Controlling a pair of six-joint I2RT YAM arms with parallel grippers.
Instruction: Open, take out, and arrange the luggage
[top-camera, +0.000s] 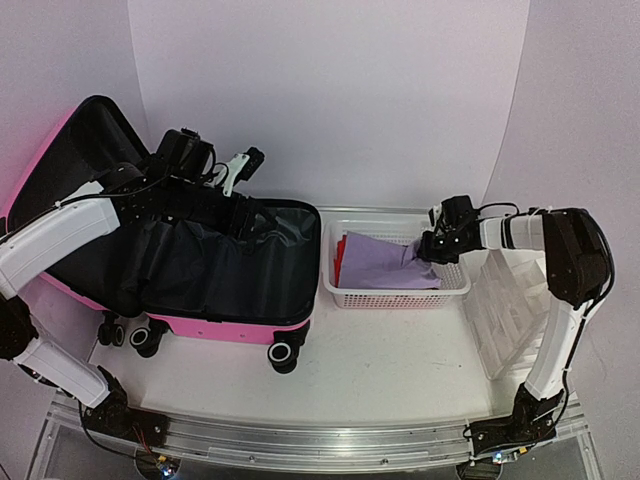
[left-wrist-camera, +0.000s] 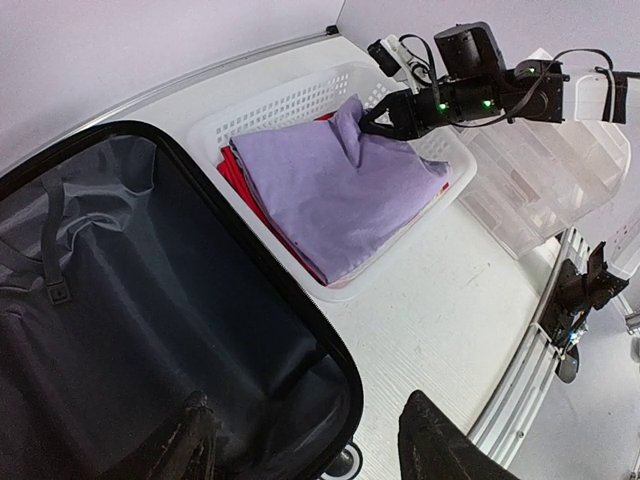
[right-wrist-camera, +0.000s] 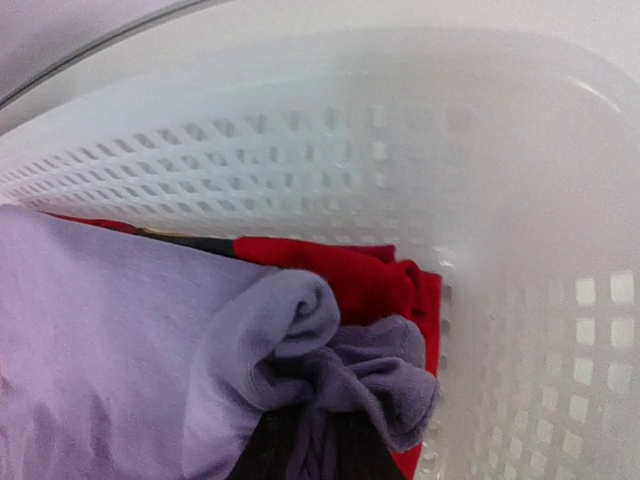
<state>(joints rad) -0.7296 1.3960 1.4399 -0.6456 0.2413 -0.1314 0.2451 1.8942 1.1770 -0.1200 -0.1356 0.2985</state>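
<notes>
The luggage, a hot-pink hard shell, lies open on the left with its black lining showing and no clothes inside it. My left gripper hovers open above the open case; in the left wrist view its fingertips frame the case's near corner with nothing between them. My right gripper reaches into the white basket and is shut on a bunched corner of the purple cloth. The folded purple cloth lies on a red garment in the basket.
A clear white drawer organizer stands on end at the right, close behind the right arm. The basket sits right next to the case's right edge. The case's black wheels point toward the table's front.
</notes>
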